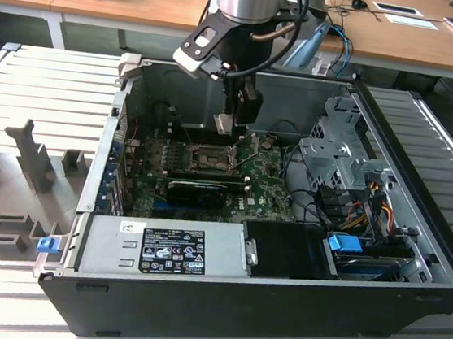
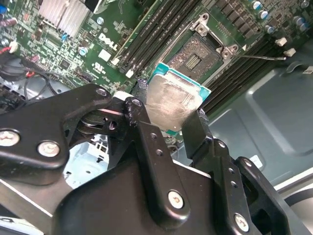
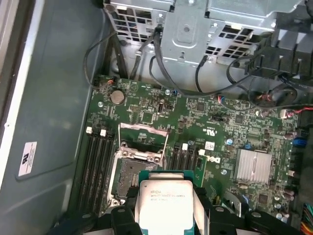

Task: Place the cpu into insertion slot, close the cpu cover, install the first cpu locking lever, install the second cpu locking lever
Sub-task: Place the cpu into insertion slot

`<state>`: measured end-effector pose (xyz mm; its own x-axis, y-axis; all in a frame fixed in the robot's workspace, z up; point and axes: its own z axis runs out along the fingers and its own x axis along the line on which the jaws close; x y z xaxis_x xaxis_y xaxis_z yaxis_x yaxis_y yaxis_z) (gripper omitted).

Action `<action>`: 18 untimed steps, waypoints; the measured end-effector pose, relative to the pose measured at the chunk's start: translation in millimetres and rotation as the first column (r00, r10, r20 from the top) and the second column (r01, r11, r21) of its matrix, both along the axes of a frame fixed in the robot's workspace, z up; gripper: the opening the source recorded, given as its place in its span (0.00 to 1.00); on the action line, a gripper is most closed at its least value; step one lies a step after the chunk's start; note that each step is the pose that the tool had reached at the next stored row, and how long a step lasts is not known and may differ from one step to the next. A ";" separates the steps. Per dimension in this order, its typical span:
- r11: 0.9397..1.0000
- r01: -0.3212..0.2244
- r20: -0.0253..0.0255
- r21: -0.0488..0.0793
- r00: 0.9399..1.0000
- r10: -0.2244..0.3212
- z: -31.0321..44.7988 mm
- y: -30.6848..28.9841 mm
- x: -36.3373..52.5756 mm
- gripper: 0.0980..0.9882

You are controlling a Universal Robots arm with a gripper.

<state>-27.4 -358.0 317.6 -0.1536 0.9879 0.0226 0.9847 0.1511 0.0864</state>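
Observation:
My gripper (image 1: 228, 125) hangs inside the open computer case, shut on the cpu (image 1: 224, 123), just above the green motherboard (image 1: 261, 191). In both wrist views the black fingers (image 2: 146, 132) clamp two opposite edges of the silvery chip (image 2: 172, 102) (image 3: 164, 201). The insertion slot (image 3: 133, 175) (image 2: 194, 56) lies bare and dark below and slightly to the side of the chip. The cpu cover (image 3: 143, 129) stands swung open at the slot's far edge. A thin metal locking lever (image 2: 264, 57) sticks out beside the slot.
Memory slots (image 3: 98, 156) flank the socket, and a finned heatsink (image 3: 253, 165) sits further along the board. A long black card (image 1: 195, 189), the power supply (image 1: 160, 248), the drive cage (image 1: 335, 149) and loose cables (image 1: 357, 207) crowd the case.

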 end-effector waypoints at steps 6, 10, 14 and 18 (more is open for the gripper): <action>0.998 0.059 0.000 0.000 0.998 -0.059 -5.9 0.1 -1.9 0.48; 0.998 0.067 0.000 0.000 0.998 -0.067 -7.8 0.3 -7.8 0.48; 0.998 0.069 0.000 0.000 0.998 -0.069 -9.1 0.4 -9.8 0.48; 0.994 0.111 0.000 0.000 0.994 -0.111 -10.9 0.4 -9.9 0.48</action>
<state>-37.2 -357.6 306.7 -0.0428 0.9988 0.0226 0.9954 0.0407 0.0865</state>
